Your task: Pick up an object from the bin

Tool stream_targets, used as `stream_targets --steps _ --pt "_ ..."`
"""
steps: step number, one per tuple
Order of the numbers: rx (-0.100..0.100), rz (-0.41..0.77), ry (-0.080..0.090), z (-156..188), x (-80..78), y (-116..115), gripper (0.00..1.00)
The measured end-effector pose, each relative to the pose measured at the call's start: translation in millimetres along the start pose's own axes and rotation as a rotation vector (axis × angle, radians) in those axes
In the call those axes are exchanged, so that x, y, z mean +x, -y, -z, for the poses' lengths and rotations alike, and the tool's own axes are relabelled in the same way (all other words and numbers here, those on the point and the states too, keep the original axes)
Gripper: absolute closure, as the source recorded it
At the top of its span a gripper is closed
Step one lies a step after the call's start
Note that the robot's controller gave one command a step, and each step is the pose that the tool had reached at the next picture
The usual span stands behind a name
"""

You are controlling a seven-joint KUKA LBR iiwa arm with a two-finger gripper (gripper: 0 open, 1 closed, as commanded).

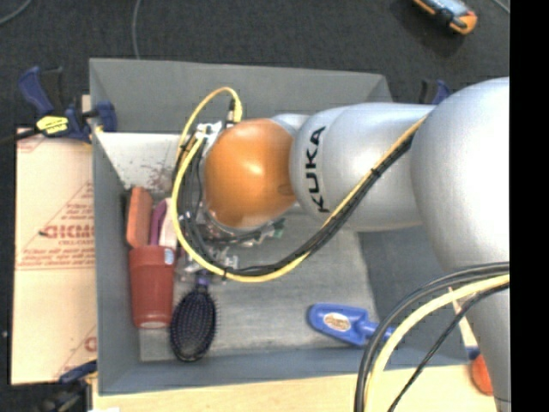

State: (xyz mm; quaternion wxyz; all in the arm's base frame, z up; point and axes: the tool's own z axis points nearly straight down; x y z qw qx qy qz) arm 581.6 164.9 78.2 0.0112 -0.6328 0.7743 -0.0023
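Note:
My gripper [208, 244] is low in the left half of the bin, mostly hidden beneath the arm's orange cover. Just left of it a red plastic cup [152, 286] lies on its side along the left wall. A black oval hairbrush [193, 325] lies below the gripper near the front wall, its handle pointing up toward the gripper. Beside the cup's upper end are an orange block [137, 215] and a pink item [161, 222], both close to the gripper's left side.
A blue tool with a yellow label [341, 323] lies near the front wall at the right. The arm spans the bin from the right and hides its middle. Yellow and black cables loop around the wrist.

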Motion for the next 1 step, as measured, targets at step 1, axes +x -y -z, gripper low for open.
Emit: stream_targets --steps 1 --pt "0.001 -0.003 0.002 2.3 -0.2 0.4 1.0"
